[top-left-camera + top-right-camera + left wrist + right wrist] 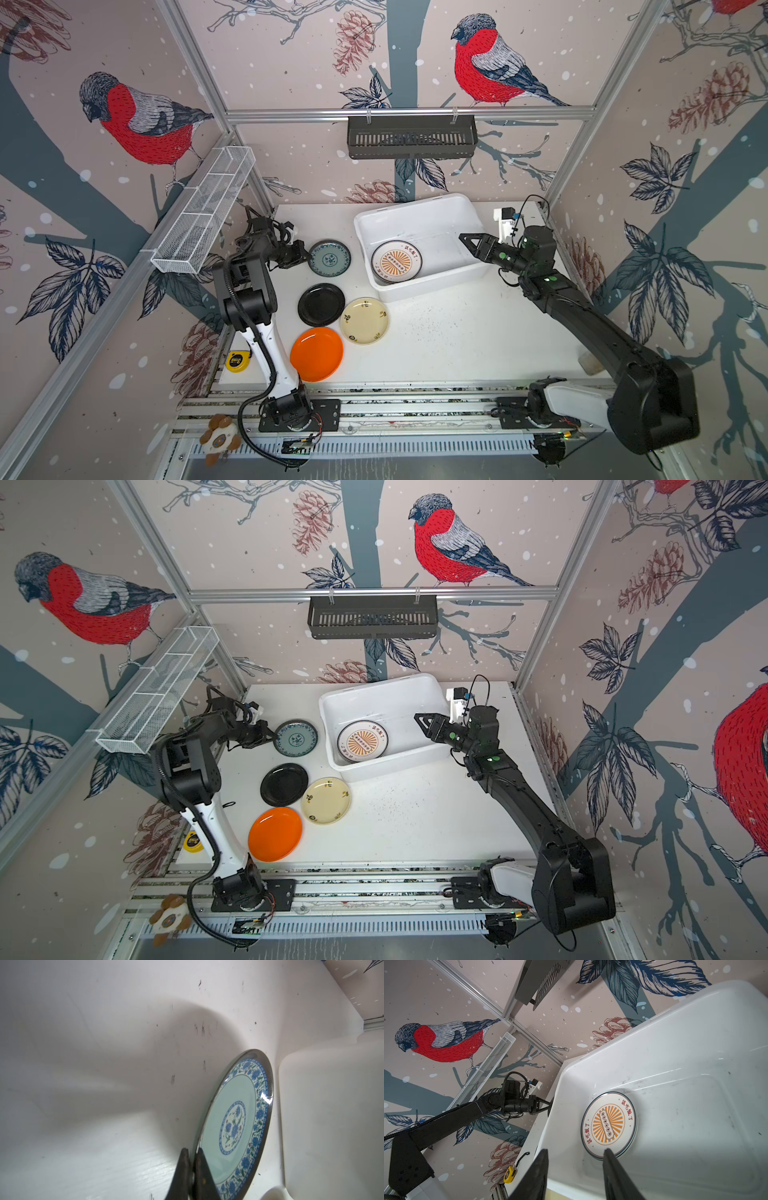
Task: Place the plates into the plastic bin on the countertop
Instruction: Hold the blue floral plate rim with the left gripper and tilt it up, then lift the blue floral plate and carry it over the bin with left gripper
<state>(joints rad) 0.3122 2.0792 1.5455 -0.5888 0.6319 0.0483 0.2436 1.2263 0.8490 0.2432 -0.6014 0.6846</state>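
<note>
My left gripper [192,1152] is shut on the near rim of the teal-patterned plate [234,1118], which is held tilted just off the surface, left of the plastic bin [436,218] on the countertop [457,340]. In both top views the left gripper [306,257] [272,734] meets that teal plate [332,258] at its left edge. A sunburst plate [397,262] [609,1124] tops a stack inside the bin. Black [321,304], cream [364,321] and orange [316,354] plates lie on the countertop. My right gripper [463,237] [575,1150] hovers open and empty over the bin's right half.
A black slatted basket [411,137] hangs on the back rail and a white wire rack [203,208] on the left rail. A yellow tape measure [238,360] lies at the left edge. A plush toy [218,440] sits on the front frame.
</note>
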